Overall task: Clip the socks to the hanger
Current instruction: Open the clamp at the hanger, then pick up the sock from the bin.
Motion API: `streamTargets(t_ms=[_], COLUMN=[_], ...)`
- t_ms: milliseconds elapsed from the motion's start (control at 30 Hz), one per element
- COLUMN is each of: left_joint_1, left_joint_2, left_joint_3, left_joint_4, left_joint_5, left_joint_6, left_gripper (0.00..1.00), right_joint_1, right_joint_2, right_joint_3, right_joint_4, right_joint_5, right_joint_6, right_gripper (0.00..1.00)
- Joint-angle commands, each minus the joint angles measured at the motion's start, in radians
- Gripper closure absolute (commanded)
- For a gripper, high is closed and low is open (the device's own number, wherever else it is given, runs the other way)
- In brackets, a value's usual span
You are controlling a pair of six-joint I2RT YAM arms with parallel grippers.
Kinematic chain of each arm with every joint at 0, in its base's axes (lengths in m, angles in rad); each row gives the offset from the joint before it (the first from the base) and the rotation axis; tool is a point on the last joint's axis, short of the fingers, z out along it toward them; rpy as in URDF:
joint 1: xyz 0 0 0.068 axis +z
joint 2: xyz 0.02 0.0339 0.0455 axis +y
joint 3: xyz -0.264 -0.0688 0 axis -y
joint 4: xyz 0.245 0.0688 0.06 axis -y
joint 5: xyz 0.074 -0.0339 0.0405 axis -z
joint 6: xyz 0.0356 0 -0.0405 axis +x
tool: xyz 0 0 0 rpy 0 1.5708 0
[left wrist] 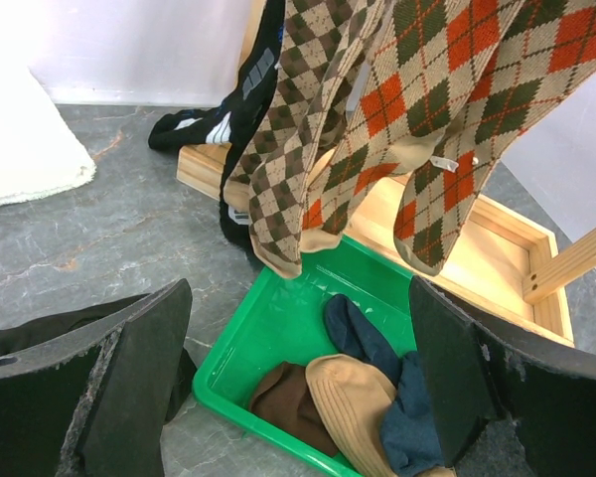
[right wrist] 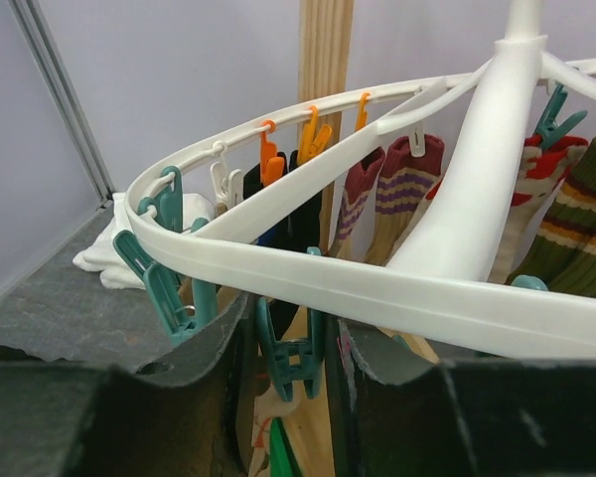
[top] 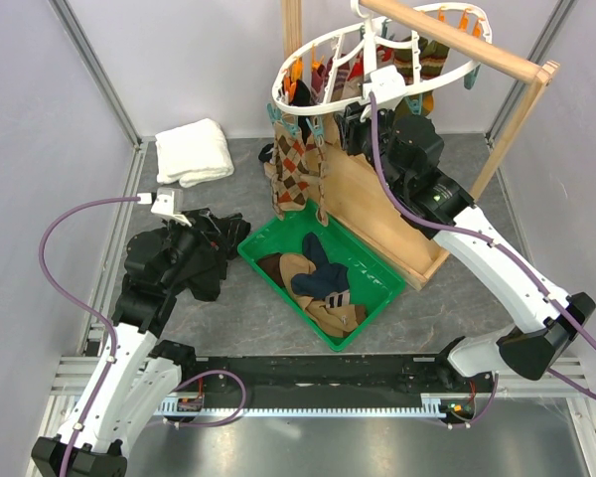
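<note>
The right claw [right wrist: 289,383] straddles a teal clip [right wrist: 294,360] under the hanger [right wrist: 377,288], squeeze unclear. The left claw [left wrist: 298,328], open, should pinch one cuff among the socks [left wrist: 353,397] heaped below the hanger.

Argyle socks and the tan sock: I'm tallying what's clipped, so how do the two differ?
The argyle socks hang from the hanger; the tan sock lies in the green bin. The argyle socks carry brown-and-orange diamonds; the tan sock is plain. Both are knit.
</note>
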Motion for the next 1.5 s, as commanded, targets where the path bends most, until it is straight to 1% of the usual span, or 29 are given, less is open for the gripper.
streamTargets(t_ms=[0, 133, 233, 333, 567, 633, 667, 700, 733, 867, 900, 967, 1000, 1033, 1067, 1100, 1133, 1167, 1200, 1233, 1300, 1333, 1467], left_joint_1=[0.007, 0.005, 0.005, 0.001, -0.047, -0.088, -0.108, -0.154, -0.177, -0.293, -0.345, -0.402, -0.462, -0.493, -0.523, -0.58, -0.605, -0.645, -0.66, -0.672, -0.703, -0.712, -0.757], left_joint_2=[-0.002, 0.007, 0.018, 0.034, 0.073, 0.081, 0.093, 0.1, 0.11, 0.202, 0.253, 0.304, 0.367, 0.395, 0.433, 0.497, 0.536, 0.57, 0.602, 0.669, 0.731, 0.78, 0.895], left_joint_3=[0.002, 0.005, 0.006, 0.009, 0.023, 0.032, 0.037, 0.047, 0.054, 0.112, 0.142, 0.176, 0.21, 0.23, 0.251, 0.296, 0.319, 0.365, 0.388, 0.411, 0.474, 0.491, 0.555], left_joint_4=[0.015, 0.015, 0.016, 0.018, 0.003, -0.004, -0.034, -0.056, -0.068, -0.132, -0.145, -0.174, -0.184, -0.195, -0.218, -0.229, -0.243, -0.275, -0.29, -0.312, -0.352, -0.358, -0.363], left_joint_5=[0.028, 0.055, 0.086, 0.124, 0.193, 0.201, 0.195, 0.184, 0.16, 0.105, 0.086, 0.011, -0.018, -0.079, -0.108, -0.136, -0.188, -0.207, -0.222, -0.248, -0.27, -0.288, -0.299], left_joint_6=[-0.017, -0.014, -0.006, 0.012, 0.069, 0.084, 0.092, 0.107, 0.113, 0.135, 0.135, 0.135, 0.135, 0.138, 0.147, 0.162, 0.173, 0.184, 0.199, 0.204, 0.207, 0.207, 0.214], left_gripper=[0.04, 0.04, 0.04, 0.04, 0.02, 0.02, 0.02, 0.02, 0.02, 0.04, 0.05, 0.06, 0.06, 0.07, 0.07, 0.08, 0.09, 0.1, 0.11, 0.12, 0.15, 0.16, 0.25], right_joint_1=[0.003, 0.001, 0.001, 0.003, 0.003, 0.003, 0.003, 0.003, 0.003, 0.003, 0.003, 0.003, 0.003, 0.003, 0.003, 0.003, 0.003, 0.003, 0.003, 0.003, 0.003, 0.003, 0.003], right_joint_2=[-0.013, -0.02, -0.021, -0.018, -0.033, -0.043, -0.047, -0.052, -0.056, -0.067, -0.069, -0.069, -0.07, -0.064, -0.061, -0.06, -0.058, -0.055, -0.055, -0.052, -0.049, -0.05, -0.05], right_joint_3=[0.041, 0.033, 0.022, 0.027, 0.022, 0.016, 0.012, 0.009, 0.004, -0.001, -0.002, -0.005, -0.007, -0.007, -0.007, -0.007, -0.008, -0.008, -0.008, -0.008, -0.008, -0.011, -0.018], right_joint_4=[-0.022, -0.035, -0.043, -0.062, -0.094, -0.1, -0.1, -0.103, -0.111, -0.128, -0.131, -0.137, -0.137, -0.143, -0.146, -0.147, -0.147, -0.147, -0.149, -0.151, -0.152, -0.154, -0.16], right_joint_5=[0.021, 0.024, 0.036, 0.056, 0.111, 0.116, 0.116, 0.116, 0.114, 0.111, 0.108, 0.093, 0.091, 0.091, 0.088, 0.084, 0.082, 0.078, 0.071, 0.07, 0.074, 0.081, 0.11], right_joint_6=[0.09, 0.145, 0.184, 0.222, 0.293, 0.297, 0.302, 0.302, 0.3, 0.286, 0.283, 0.28, 0.277, 0.273, 0.271, 0.27, 0.268, 0.266, 0.266, 0.262, 0.254, 0.244, 0.219], right_gripper=[0.74, 0.84, 0.95, 1.0, 1.0, 1.0, 1.0, 1.0, 1.0, 0.99, 0.99, 0.99, 0.99, 0.99, 0.99, 0.99, 0.99, 0.99, 0.99, 0.99, 0.99, 0.99, 0.99])
